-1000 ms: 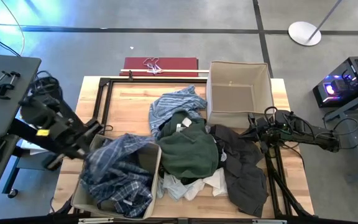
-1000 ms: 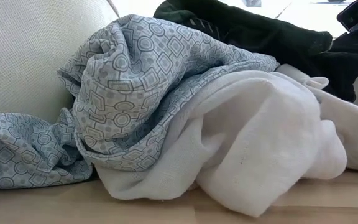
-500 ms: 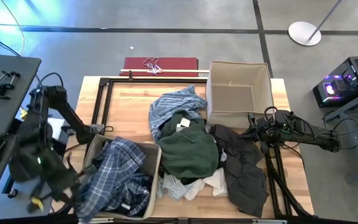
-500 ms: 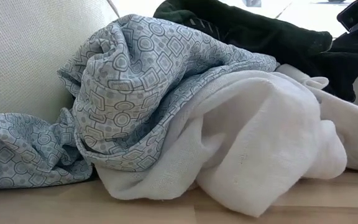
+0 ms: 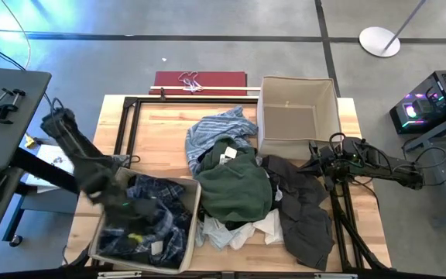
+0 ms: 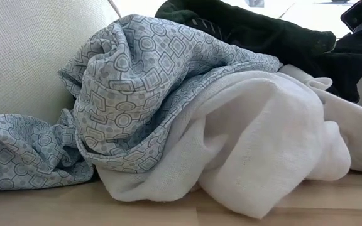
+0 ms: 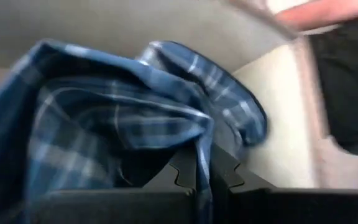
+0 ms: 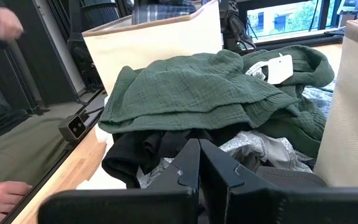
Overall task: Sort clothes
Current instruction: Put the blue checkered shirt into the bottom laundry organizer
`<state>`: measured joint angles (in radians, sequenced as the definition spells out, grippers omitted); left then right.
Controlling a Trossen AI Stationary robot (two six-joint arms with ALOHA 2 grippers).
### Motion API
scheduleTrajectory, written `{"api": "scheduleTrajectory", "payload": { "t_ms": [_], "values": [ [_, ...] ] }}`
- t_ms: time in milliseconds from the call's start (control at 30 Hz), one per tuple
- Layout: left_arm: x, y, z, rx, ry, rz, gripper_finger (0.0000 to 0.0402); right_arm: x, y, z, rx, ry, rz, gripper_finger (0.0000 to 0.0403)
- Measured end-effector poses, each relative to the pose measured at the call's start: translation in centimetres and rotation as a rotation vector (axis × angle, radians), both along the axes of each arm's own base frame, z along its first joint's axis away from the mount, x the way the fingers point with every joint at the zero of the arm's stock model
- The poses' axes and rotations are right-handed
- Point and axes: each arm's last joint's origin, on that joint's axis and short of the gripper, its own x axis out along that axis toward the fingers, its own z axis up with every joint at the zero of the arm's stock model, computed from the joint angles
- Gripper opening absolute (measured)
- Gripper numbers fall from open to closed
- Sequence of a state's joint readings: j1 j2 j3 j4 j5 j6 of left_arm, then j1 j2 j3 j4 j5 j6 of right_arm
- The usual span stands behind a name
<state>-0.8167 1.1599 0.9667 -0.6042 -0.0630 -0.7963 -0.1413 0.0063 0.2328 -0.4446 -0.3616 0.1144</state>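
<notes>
The fingers [image 7: 222, 171] of the left gripper [image 5: 134, 211] are pressed together on a fold of the navy-white plaid shirt [image 5: 155, 225], down inside the beige fabric box [image 5: 193, 221] at the near left of the desk [image 5: 161, 128]; in the left wrist view the blue plaid cloth [image 7: 123, 112] drapes over the fingers against the box's pale inner wall. The plaid shirt lies bunched in that box, filling most of it. The right gripper [image 5: 318, 163] rests at the right side of the desk with its fingers [image 8: 191, 165] together and holding nothing, just beside the charcoal grey piece [image 5: 304, 209], which spreads toward the near right edge. The dark green top [image 5: 235, 182] sits heaped in the middle of the desk, partly overlapping the light blue striped shirt [image 5: 215, 132] behind it. Small white pieces [image 5: 238, 231] poke out from under the green top's near edge, between the left box and the grey piece. A second beige fabric box [image 5: 296, 116] stands at the far right of the desk. In the low view, a light blue patterned cloth [image 6: 143, 81] lies over a white cloth [image 6: 263, 144] against a box wall.
</notes>
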Motion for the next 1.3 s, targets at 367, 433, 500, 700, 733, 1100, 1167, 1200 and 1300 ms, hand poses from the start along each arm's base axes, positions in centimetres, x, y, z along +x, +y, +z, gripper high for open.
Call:
{"api": "scheduleTrajectory", "payload": {
  "t_ms": [367,433,500,700,733,1100,1167,1200,1300],
  "values": [
    [2.3,5.6,-12.4,0.052,0.261,0.203,0.0007,0.0,0.0,0.0,0.0,0.0,0.0,0.0],
    [2.6,5.7,-12.3,0.035,0.244,0.169,0.0021,0.0,0.0,0.0,0.0,0.0,0.0,0.0],
    [2.9,5.7,-11.7,0.001,0.217,0.132,0.0043,0.0,0.0,0.0,0.0,0.0,0.0,0.0],
    [3.4,6.5,-7.1,-0.112,0.128,0.103,0.0125,0.0,0.0,0.0,0.0,0.0,0.0,0.0],
    [3.3,6.7,-6.1,-0.126,0.124,0.101,0.0135,0.0,0.0,0.0,0.0,0.0,0.0,0.0],
    [-1.8,7.6,4.1,0.023,-0.018,0.211,0.0138,0.0,0.0,0.0,0.0,0.0,0.0,0.0],
    [-2.7,7.3,3.4,0.068,0.042,0.234,0.013,0.0,0.0,0.0,0.0,0.0,0.0,0.0],
    [-2.9,6.9,2.9,0.076,0.07,0.239,0.0126,0.0,0.0,0.0,0.0,0.0,0.0,0.0],
    [-3.0,5.2,0.4,0.138,0.148,0.197,0.0113,0.0,0.0,0.0,0.0,0.0,0.0,0.0]
  ]
}}
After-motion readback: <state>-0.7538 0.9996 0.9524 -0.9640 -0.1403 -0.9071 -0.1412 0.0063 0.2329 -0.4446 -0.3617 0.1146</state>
